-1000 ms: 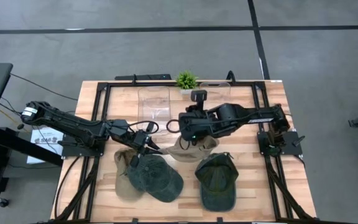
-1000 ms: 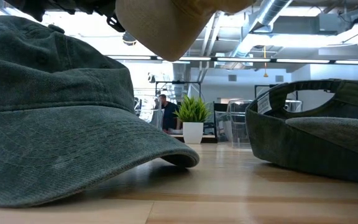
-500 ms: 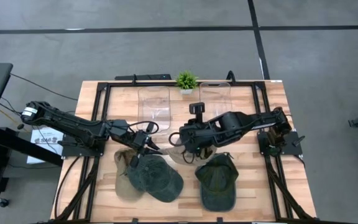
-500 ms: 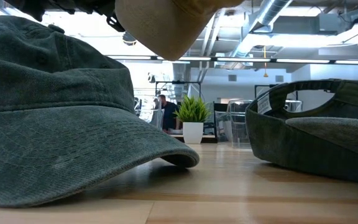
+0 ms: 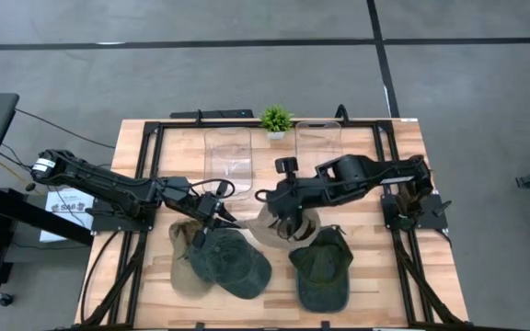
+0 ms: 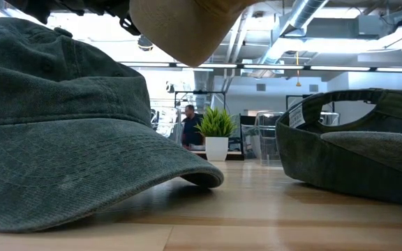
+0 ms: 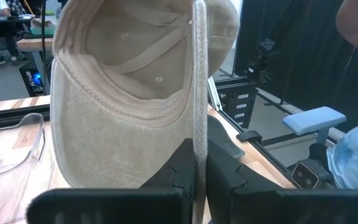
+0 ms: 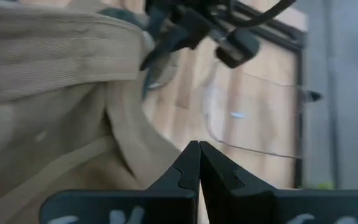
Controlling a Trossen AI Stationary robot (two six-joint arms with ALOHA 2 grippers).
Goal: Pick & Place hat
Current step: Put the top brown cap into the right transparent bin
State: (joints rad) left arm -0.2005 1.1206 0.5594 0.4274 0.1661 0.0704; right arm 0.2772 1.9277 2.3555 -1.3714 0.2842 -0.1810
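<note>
A tan hat (image 5: 270, 225) hangs above the middle of the table; it is also seen at the top of the low view (image 6: 187, 28). My left gripper (image 7: 199, 146), coming in from the table's left (image 5: 224, 216), is shut on it. My right gripper (image 8: 198, 144) is shut and slants down over the hat's crown (image 8: 55, 74) from the right (image 5: 282, 204). On the table, a green hat (image 5: 236, 262) lies brim-down partly on another tan hat (image 5: 184, 262). A second green hat (image 5: 322, 267) lies upside down on its crown. My left gripper pinches a thin edge of the tan hat (image 7: 199, 124) between its two fingers; the edge runs upright through them. The fingers come nearly level from the table's left. The hat is lifted clear of the table, its hollow inside (image 7: 123, 93) facing the wrist camera. My right gripper's shut fingertips stand right beside the crown's cloth (image 8: 154, 155); I cannot tell whether they touch it.
A small potted plant (image 5: 275, 118) stands at the far edge, with two clear plastic containers (image 5: 227, 152) (image 5: 318, 138) beside it. Black frame rails (image 5: 145, 184) run along the table's sides. A person stands in the room beyond the table (image 6: 190, 125).
My right gripper has tipped further downward over the tan hat and shifted slightly toward the table's near edge. The hat stays lifted in my left gripper.
</note>
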